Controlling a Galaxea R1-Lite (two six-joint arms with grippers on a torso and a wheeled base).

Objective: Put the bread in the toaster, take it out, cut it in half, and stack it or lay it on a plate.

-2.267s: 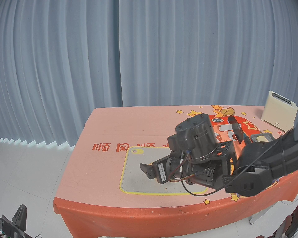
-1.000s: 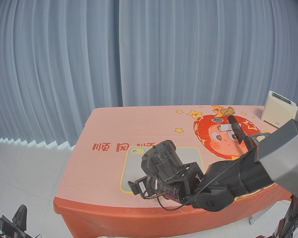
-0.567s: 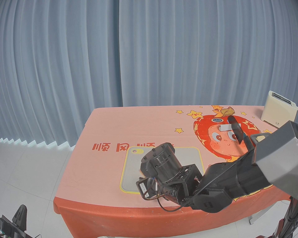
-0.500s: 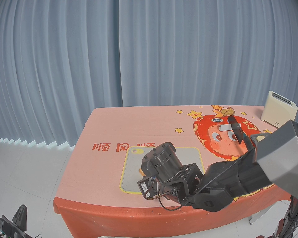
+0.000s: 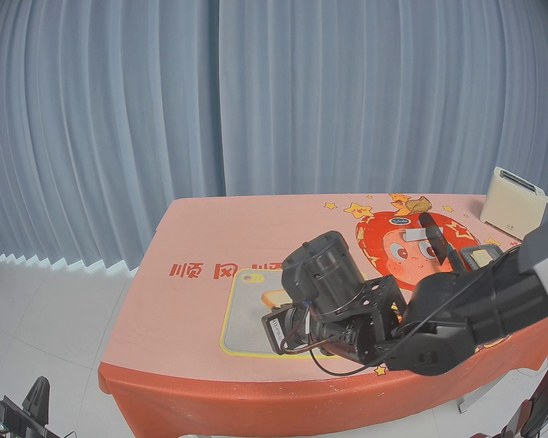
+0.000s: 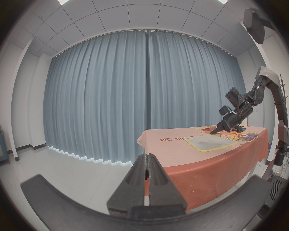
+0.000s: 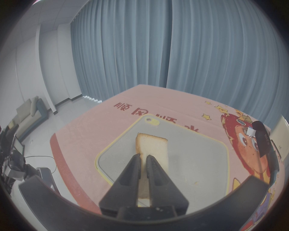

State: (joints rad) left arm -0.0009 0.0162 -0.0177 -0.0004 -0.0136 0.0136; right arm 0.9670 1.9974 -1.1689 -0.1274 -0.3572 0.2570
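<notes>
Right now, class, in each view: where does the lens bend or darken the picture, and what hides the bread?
Head view: curtain folds bow outward; the right arm hides part of the bread. Left wrist view: dark rounded corners, bright ceiling lights. Right wrist view: dark rim; the right gripper covers the bread's near end.

Orange-clothed table [image 5: 188,296]: cutting board [image 5: 244,326], toaster [image 5: 512,208]
</notes>
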